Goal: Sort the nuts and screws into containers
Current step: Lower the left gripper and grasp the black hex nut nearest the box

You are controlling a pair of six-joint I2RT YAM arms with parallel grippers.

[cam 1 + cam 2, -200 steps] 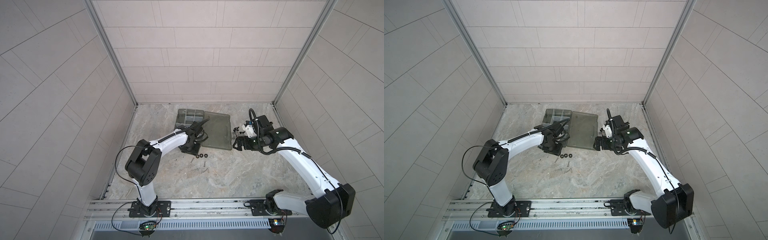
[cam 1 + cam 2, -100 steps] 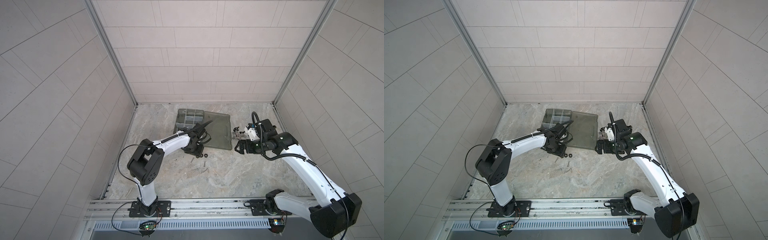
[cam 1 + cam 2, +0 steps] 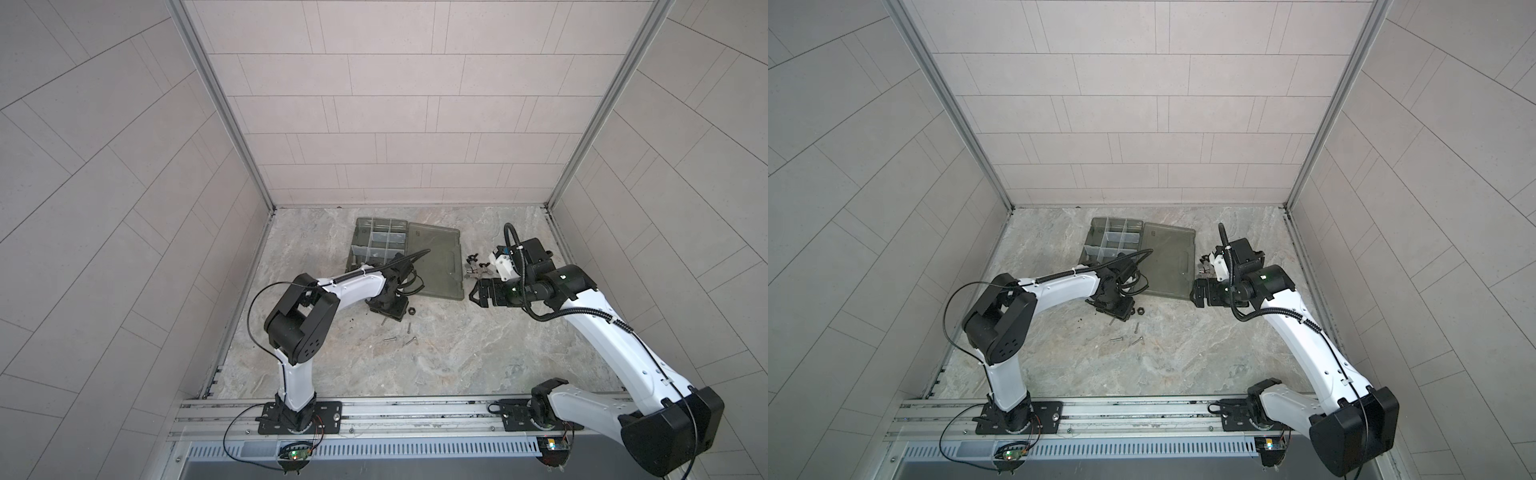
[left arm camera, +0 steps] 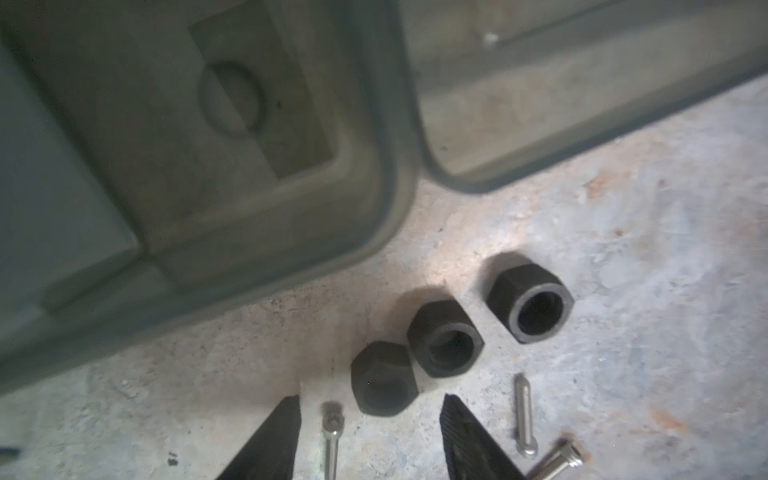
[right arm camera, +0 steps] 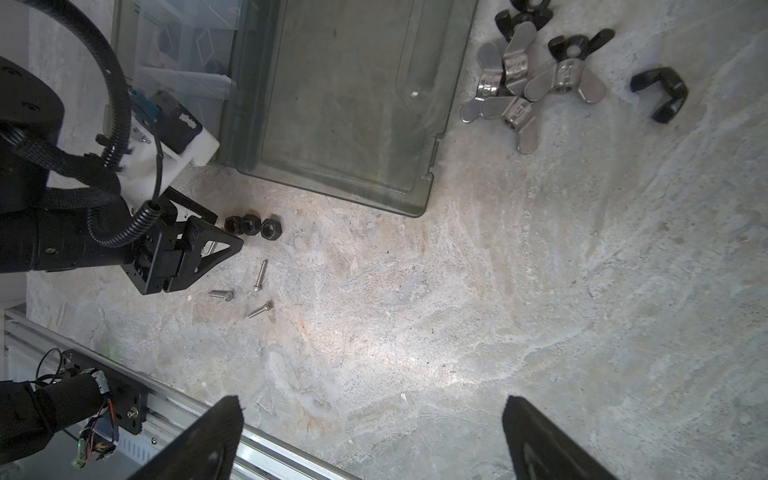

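Left gripper (image 4: 372, 399): over the last second it has come down and forward, from beside the organiser case (image 4: 386, 174) corner onto the row of nuts. In a top view only the far nut (image 3: 411, 311) now shows clear of it. Jaws part-open, nothing grasped, tips low over the tabletop (image 4: 623, 291).

Between the jaws: a thin screw (image 4: 332, 428) lying lengthwise, and the nearest nut (image 4: 384, 379) right at the tips, closer to one finger.
Just ahead: the middle nut (image 4: 445, 338), touching the nearest one or nearly so. Beyond it, slightly apart, the far nut.
Outside one finger: a slim screw (image 4: 524, 415) and a stubbier screw (image 4: 557, 459).
Further ahead: the case corner and its flat lid (image 4: 561, 104). The containers (image 3: 380, 239) lie beyond the gripper; I cannot tell their contents.

Nuts and screws lie where they lay a second ago, so only the approach has changed and nothing new is sorted.

Judgement: the step in hand is lining up on the nearest nut. The thin screw shares the gap and could be pinched along with it. The neighbouring nut may get nudged.

Right gripper (image 5: 371, 403): the arm has shifted only slightly. Jaws spread fully, empty, hovering over bare tabletop off the lid's corner. Silver wing nuts (image 5: 519, 79) far ahead of it, untouched.
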